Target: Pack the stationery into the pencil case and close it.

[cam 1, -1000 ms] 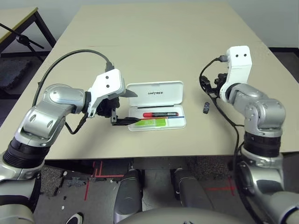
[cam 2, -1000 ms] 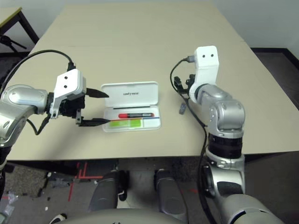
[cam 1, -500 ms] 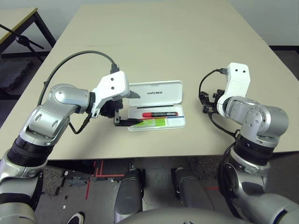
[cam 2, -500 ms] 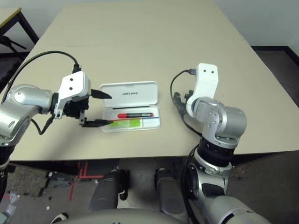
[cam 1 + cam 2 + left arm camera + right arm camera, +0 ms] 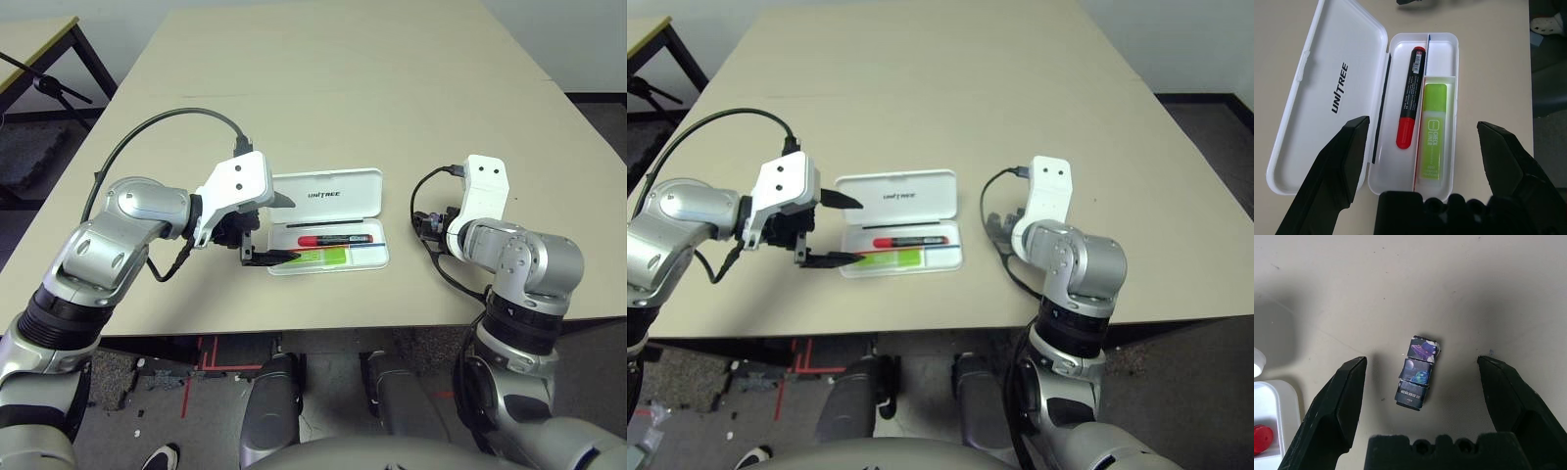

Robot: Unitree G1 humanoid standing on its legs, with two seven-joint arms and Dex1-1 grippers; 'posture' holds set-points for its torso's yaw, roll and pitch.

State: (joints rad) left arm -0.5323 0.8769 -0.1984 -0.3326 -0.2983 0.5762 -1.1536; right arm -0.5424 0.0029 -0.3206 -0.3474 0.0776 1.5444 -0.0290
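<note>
Pencil case open on the table; marker and green highlighter inside, in separate compartments. Left gripper spread wide at the case, gripping nothing. Right gripper also wide apart, nothing gripped, dark block lying between its fingers.

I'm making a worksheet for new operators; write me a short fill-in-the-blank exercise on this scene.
The pencil case has its lid ____.
The marker inside it is black and ____.
The highlighter is coloured ____.
The small dark block lies between the open fingers of the ____ gripper.

Missing words: open; red; green; right.
</note>
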